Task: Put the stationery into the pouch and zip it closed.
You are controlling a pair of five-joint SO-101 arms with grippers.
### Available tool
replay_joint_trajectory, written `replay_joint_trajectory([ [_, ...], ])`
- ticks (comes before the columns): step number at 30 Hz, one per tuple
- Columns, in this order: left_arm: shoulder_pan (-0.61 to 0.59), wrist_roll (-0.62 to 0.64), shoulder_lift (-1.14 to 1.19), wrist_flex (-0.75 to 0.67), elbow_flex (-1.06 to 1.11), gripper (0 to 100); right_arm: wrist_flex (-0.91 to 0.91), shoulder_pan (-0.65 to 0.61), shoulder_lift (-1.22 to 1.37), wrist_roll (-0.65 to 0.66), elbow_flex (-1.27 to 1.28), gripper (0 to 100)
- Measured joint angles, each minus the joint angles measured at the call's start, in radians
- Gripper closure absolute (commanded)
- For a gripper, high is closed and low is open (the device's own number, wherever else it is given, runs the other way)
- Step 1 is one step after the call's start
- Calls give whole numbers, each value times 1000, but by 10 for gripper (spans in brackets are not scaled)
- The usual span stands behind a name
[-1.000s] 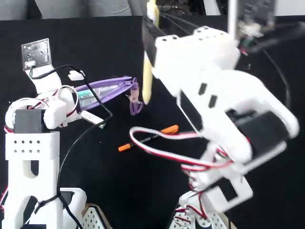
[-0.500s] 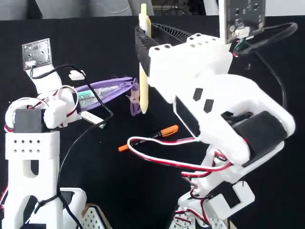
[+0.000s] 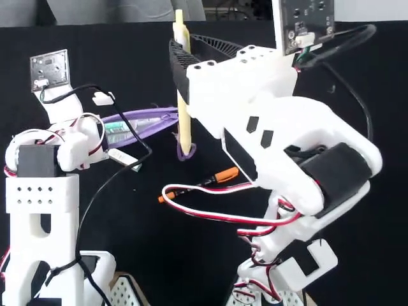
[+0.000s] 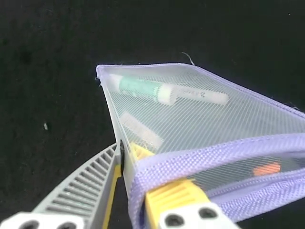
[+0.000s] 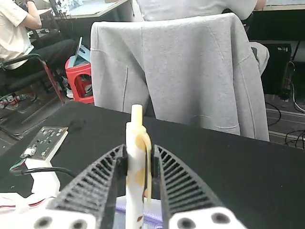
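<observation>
R gripper (image 3: 181,56), fingers clamped on upright yellow pen (image 3: 183,121), tip at the pouch (image 3: 143,120) mouth end; L gripper (image 4: 128,162) fingers pinch pouch rim. Orange pen (image 3: 217,176) lies on worktop (image 3: 95,38).

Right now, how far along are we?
Done: a green-and-white marker lies inside the pouch, its rim clamped by the left gripper. In hand: the right gripper holds a yellow pen upright by the pouch's end. Left: the orange pen on the table, then zipping.

Office or lab space: grey jacket (image 5: 181,71) draped over a chair, desk (image 5: 90,7) behind, floor cables (image 5: 293,102), black worktop (image 5: 248,176).
</observation>
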Motion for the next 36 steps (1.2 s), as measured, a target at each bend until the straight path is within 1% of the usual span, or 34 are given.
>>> replay_joint_trajectory([
  [4,0,-5,0,0,0,971,0,2,-52,3,0,988],
  [6,0,-5,0,0,0,971,0,26,-104,3,9,988],
  [9,0,-5,0,0,0,971,0,72,-184,3,81,988],
  [14,0,-5,0,0,0,971,-5,75,-275,3,181,988],
  [17,0,-5,0,0,0,971,-57,80,-293,3,279,988],
  [21,0,-5,0,0,0,971,-209,81,-285,3,505,988],
  [26,0,-5,0,0,0,971,-483,83,-328,3,858,988],
  [34,0,-5,0,0,0,971,-873,83,-600,3,1323,988],
  [36,0,-5,0,0,0,971,-970,66,-672,3,1432,988],
])
